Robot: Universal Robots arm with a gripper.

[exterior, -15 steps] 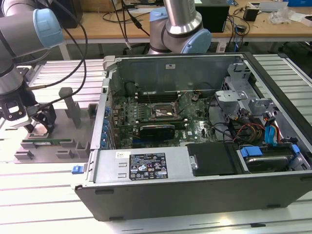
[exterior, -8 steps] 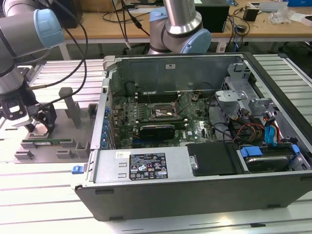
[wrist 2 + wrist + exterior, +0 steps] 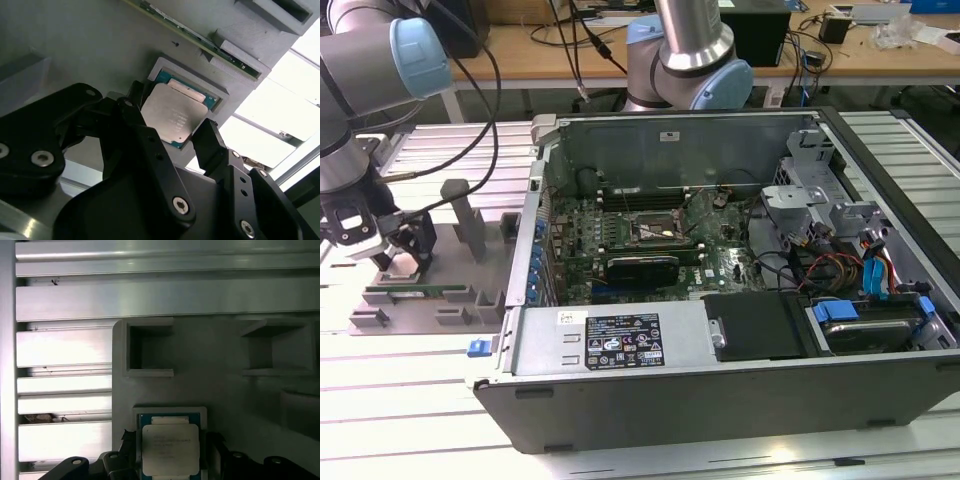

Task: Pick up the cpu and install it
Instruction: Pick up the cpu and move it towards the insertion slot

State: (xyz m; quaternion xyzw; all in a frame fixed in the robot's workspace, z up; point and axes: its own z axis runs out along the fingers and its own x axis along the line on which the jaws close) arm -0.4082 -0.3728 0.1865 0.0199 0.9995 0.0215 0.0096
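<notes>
The cpu (image 3: 172, 116) is a small silver-topped square with a greenish rim, lying flat in a raised recess of the grey holder plate (image 3: 75, 45). In the first wrist view the cpu (image 3: 170, 449) sits between two black fingers. My gripper (image 3: 170, 122) hangs low over it, open, with one finger (image 3: 131, 107) on each side of the chip and a small gap to its edges. In the exterior view my gripper (image 3: 395, 255) is at the far left, above the grey holder plate (image 3: 380, 312). The motherboard socket (image 3: 655, 232) lies inside the open computer case.
The open computer case (image 3: 620, 345) fills the middle and right of the exterior view, its wall standing right beside the holder plate. A long green memory stick (image 3: 420, 293) lies in a slot of the plate. A grey upright post (image 3: 460, 215) rises near the gripper. Ribbed aluminium table (image 3: 60, 345) surrounds the plate.
</notes>
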